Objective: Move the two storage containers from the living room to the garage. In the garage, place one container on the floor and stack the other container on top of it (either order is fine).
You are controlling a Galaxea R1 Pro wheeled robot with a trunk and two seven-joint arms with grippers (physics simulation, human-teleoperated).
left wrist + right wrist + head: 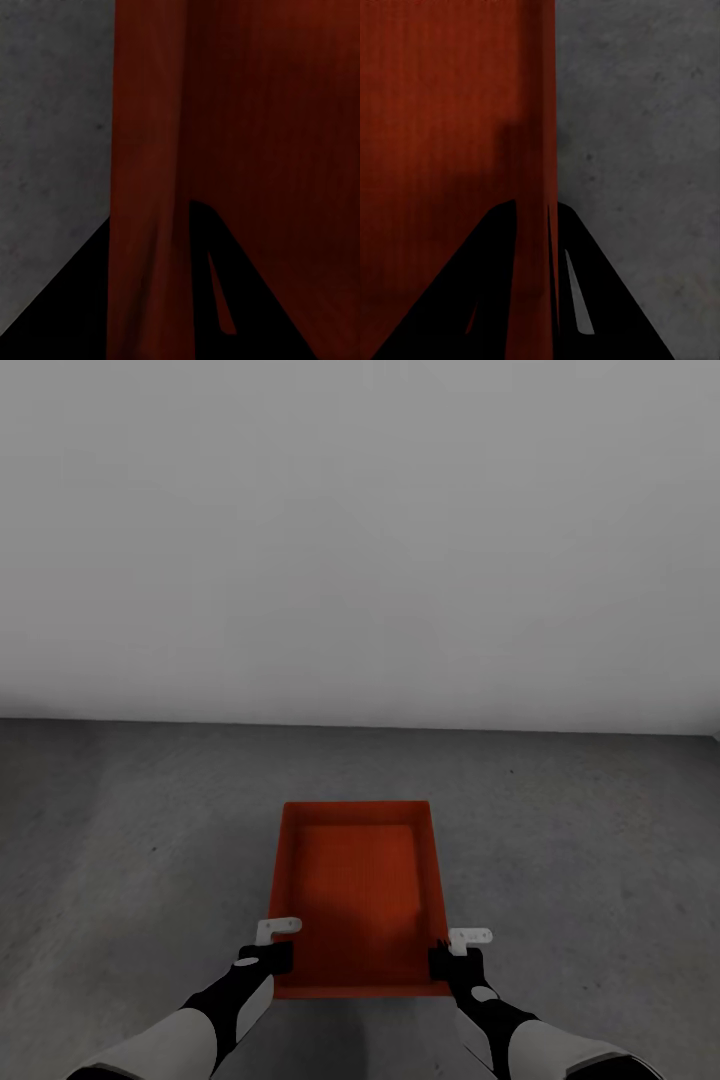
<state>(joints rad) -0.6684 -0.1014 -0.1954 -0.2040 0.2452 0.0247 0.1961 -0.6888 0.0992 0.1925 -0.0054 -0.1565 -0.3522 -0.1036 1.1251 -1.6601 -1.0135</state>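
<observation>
Head view: red bin (358, 895) btwn claws, left claw (268, 957) & right claw (452, 960) each clamping a side wall

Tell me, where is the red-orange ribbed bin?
Head view: the red-orange ribbed bin is low and centred over grey concrete floor, between left gripper and right gripper.

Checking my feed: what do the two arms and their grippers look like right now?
Both arms have light grey forearm shells ending in black wrists. The left gripper and right gripper are black, each with a small white bracket with holes. In the wrist views the fingers are plain black wedges.
</observation>
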